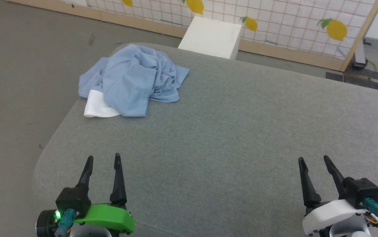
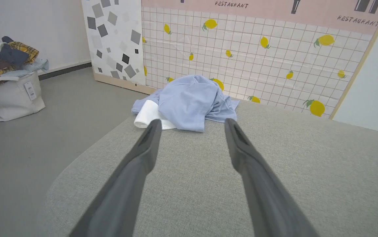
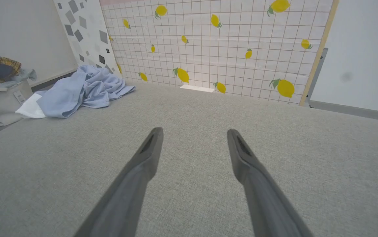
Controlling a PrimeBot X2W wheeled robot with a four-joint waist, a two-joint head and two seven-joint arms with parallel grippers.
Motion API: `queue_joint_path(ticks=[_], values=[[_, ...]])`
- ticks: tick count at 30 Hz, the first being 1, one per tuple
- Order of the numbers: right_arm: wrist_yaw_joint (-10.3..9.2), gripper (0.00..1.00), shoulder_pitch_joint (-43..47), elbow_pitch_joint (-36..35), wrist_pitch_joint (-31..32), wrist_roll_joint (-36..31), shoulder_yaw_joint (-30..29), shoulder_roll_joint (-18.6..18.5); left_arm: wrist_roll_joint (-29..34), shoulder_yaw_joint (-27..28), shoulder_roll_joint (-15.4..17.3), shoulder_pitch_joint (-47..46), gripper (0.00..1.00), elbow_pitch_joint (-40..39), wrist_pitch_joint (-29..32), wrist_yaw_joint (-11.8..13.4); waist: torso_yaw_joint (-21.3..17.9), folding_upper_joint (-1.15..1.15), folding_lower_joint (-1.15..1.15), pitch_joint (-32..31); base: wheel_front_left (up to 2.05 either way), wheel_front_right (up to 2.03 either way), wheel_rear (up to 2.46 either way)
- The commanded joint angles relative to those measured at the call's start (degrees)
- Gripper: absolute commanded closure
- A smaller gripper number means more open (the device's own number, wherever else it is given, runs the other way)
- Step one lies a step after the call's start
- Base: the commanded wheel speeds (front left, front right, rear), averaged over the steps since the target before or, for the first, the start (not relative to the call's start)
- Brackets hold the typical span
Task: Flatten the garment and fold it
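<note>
Head view: we see the garment crumpled in a heap at the far left corner of the grey counter. Its left folds reach the counter's left edge; we cannot tell whether they hang over. A white cloth pokes out from under the heap's near-left side, touching it and also at that edge.

Open grey surface runs from the heap across to the right side and down to the near edge.

The left pincer sits low at near left, jaws released and holding nothing, well apart from the garment. The right pincer sits low at near right, also released and holding nothing, farther from the heap.

The counter's corners are rounded, and the near-left one curves just beside the left pincer. Grey floor runs along the left side. Past the far edge we note a white box close to it, with a lemon-print grid panel in a wooden frame behind.

Left wrist view: the garment lies straight ahead of the spread fingers, white cloth on its left, with open counter between fingers and heap. A pale bag heaped with clothes stands on the floor at that view's left, well apart from the counter.

Right wrist view: the garment sits at upper left, and open counter runs ahead to the panel.
</note>
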Motion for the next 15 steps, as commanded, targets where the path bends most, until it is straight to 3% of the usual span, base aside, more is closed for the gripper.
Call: queue_joint_path(ticks=[1,15], values=[[0.15,0.0,-1.0,0.4,-0.6,0.4,0.0,0.0,-0.7,-0.1,-0.1,1.0,0.0,-0.2,-0.6,0.5,1.2,0.0,0.0,-0.1,0.0,0.0,0.0],[0.17,0.0,-0.5,2.6,-2.2,1.5,0.2,0.0,-2.0,-0.2,-0.1,2.6,0.0,0.4,-2.2,0.5,5.9,0.0,0.0,-1.4,0.0,0.0,0.0]])
